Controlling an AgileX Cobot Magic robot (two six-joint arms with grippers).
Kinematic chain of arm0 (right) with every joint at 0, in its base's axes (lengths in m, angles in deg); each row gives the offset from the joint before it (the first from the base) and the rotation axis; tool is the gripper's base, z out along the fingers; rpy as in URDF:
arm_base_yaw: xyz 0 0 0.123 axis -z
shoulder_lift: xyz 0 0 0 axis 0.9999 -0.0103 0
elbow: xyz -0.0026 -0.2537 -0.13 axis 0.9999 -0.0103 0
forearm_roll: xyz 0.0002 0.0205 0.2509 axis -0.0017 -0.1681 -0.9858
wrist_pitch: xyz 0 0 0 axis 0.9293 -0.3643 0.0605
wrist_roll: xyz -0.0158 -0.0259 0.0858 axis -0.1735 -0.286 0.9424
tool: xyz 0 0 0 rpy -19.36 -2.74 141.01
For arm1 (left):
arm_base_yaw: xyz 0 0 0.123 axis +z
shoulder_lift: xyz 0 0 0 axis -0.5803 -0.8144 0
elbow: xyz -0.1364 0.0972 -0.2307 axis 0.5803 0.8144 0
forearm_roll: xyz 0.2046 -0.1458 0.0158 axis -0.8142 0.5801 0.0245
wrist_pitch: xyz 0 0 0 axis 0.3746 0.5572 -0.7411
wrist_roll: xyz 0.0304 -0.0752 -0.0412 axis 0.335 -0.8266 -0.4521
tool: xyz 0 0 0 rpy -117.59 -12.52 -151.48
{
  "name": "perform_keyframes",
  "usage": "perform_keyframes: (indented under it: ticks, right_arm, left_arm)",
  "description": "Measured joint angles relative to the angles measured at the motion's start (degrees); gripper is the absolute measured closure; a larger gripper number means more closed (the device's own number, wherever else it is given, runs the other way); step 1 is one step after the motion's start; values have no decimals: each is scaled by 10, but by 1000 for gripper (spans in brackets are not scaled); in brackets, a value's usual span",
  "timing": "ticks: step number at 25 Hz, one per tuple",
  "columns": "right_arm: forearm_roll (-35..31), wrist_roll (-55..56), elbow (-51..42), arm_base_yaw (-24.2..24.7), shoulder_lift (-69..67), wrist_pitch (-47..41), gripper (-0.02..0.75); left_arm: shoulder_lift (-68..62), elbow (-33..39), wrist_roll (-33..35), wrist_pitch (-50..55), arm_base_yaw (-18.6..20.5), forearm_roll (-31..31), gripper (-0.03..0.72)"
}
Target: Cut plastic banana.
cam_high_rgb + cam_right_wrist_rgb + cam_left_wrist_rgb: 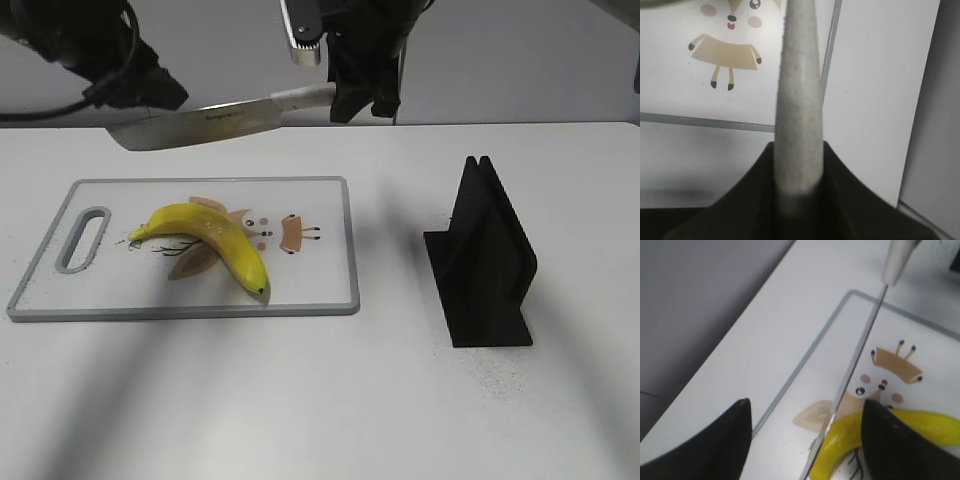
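A yellow plastic banana (212,240) lies on the grey-rimmed cutting board (345,250) with a fox drawing. My right gripper (358,95) is shut on the knife's pale handle (800,100), high above the board's far edge. The knife blade (200,124) points left, held level in the air. My left gripper (150,90) is open and empty at the upper left, by the blade's tip. In the left wrist view the blade's thin spine (855,360) runs between my open left fingers (807,440), above the banana (850,440).
A black knife stand (485,255) sits upright on the white table to the right of the board. The board's handle hole (83,240) is at its left end.
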Motion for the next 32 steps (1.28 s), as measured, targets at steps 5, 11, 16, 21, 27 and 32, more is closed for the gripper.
perform_keyframes:
  ticks: [5, 11, 16, 21, 27, 32]
  right_arm:
    - [11, 184, 0, 0, 0, 0, 577]
    - [40, 396, 0, 1, 9, 0, 577]
    - [41, 522, -5, 1, 47, -1, 577]
    - [36, 604, -84, 1, 126, 1, 577]
    - [37, 678, -228, 1, 212, 1, 577]
    - [63, 742, -333, 1, 291, 2, 578]
  left_arm:
    - [42, -50, -193, 18, 0, -77, 24]
    - [90, -62, -429, 149, 7, -285, 62]
    - [117, -57, -472, 295, 59, -254, 73]
    - [199, 40, -477, 328, 117, -236, 91]
    - [363, 172, -482, 297, 123, -227, 96]
    - [503, 281, -508, 284, 123, -226, 97]
